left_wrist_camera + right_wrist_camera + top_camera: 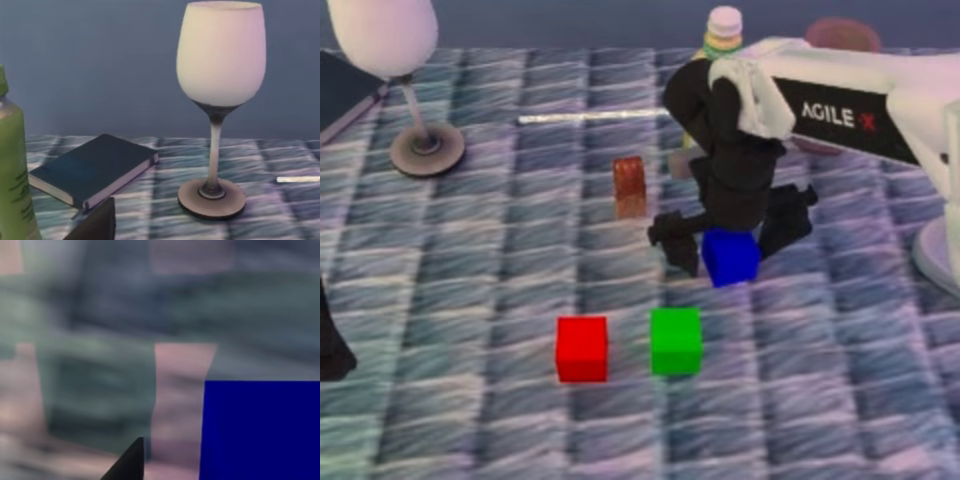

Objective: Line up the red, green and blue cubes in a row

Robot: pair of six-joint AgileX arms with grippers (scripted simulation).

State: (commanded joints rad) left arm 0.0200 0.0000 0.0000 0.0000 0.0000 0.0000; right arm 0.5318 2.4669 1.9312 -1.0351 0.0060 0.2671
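Blue cube [731, 257] sits between the spread fingers of the right end effector [735, 235], mid-counter; arm marked "AGILE X". Left arm parked at counter's left edge.

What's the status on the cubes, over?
Right gripper fingers open around blue cube. Red cube, green cube side by side. Left arm parked at left edge.

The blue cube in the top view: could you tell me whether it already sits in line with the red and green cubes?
No, the blue cube lies farther back than the red cube and green cube.
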